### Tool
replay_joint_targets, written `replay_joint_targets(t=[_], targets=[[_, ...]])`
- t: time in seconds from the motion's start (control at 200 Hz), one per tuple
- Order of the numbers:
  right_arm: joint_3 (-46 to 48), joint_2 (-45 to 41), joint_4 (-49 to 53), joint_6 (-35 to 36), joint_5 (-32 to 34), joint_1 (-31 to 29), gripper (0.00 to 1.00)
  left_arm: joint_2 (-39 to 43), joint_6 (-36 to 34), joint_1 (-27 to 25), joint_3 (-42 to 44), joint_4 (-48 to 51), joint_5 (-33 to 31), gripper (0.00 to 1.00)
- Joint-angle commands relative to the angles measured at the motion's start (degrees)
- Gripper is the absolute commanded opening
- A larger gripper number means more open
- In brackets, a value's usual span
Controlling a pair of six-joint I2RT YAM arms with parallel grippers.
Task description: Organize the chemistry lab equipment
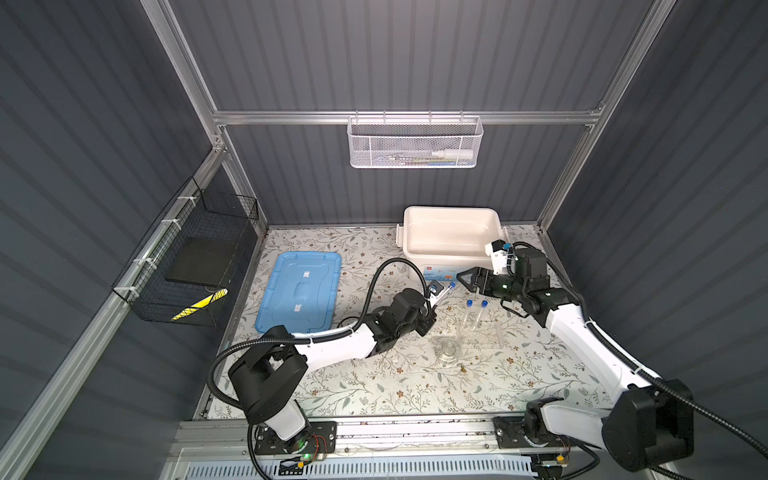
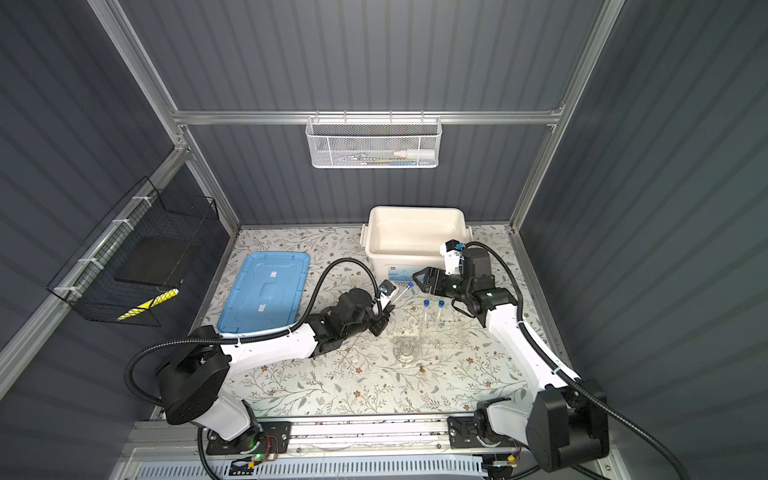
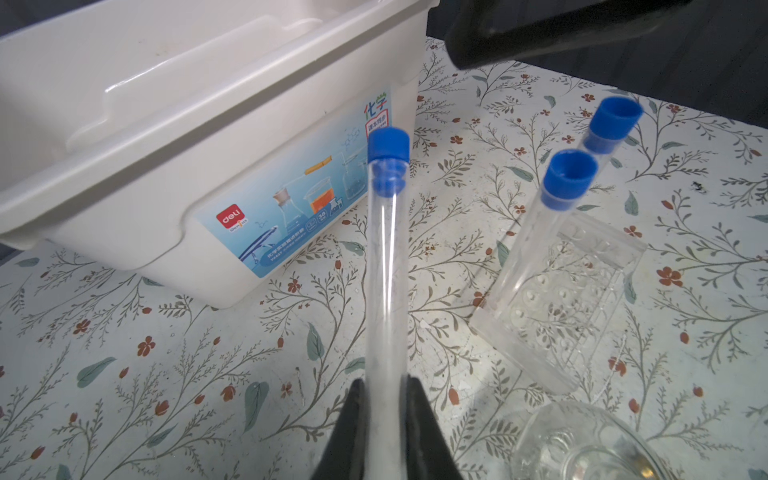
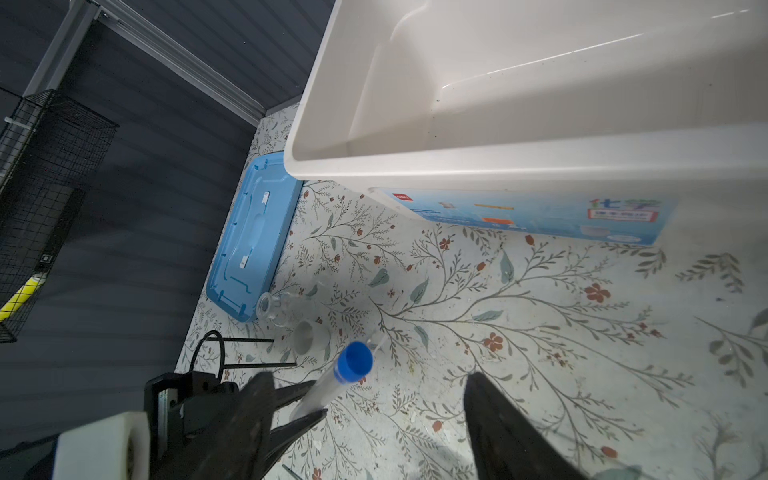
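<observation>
Handover, seemingly: test tube (image 3: pixel 384 270) pinched at its base in left fingers (image 3: pixel 424 415), tilted above worktop (image 1: pixel 374 390) mid-frame in both top views, cap toward spread right fingers (image 4: pixel 498 424). Next: close near cap, release below, seat in rack (image 1: pixel 482 332) just lower right.

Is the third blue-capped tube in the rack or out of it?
Out. The left claw grips the third tube tilted, clear of the rack, where two other tubes stand.
</observation>
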State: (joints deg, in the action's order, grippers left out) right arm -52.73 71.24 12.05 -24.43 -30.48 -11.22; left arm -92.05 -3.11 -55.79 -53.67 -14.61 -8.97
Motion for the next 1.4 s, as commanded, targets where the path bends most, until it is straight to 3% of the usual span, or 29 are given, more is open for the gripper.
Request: replay_joint_targets(t=[0.0, 0.385, 0.94, 1.396], targets=[[-2.29, 1.16, 0.72, 0.03, -4.96, 0.24, 0.73, 1.26, -2.59, -0.16, 0.25, -2.80, 0.45, 0.17], [-3.75, 5.15, 0.94, -0.80, -10.01, 0.24, 0.61, 0.47, -4.16, -0.18, 0.08, -6.18, 0.84, 0.17], [-3.26, 5.67, 0.23, -1.77, -13.47, 0.24, 0.36, -1.01, -4.52, -0.16, -0.75, -6.92, 1.41, 0.17], [-2.73, 5.67, -0.17, -1.85, -13.84, 0.23, 0.28, -1.98, -4.32, -0.14, -1.29, -7.39, 2.41, 0.17]])
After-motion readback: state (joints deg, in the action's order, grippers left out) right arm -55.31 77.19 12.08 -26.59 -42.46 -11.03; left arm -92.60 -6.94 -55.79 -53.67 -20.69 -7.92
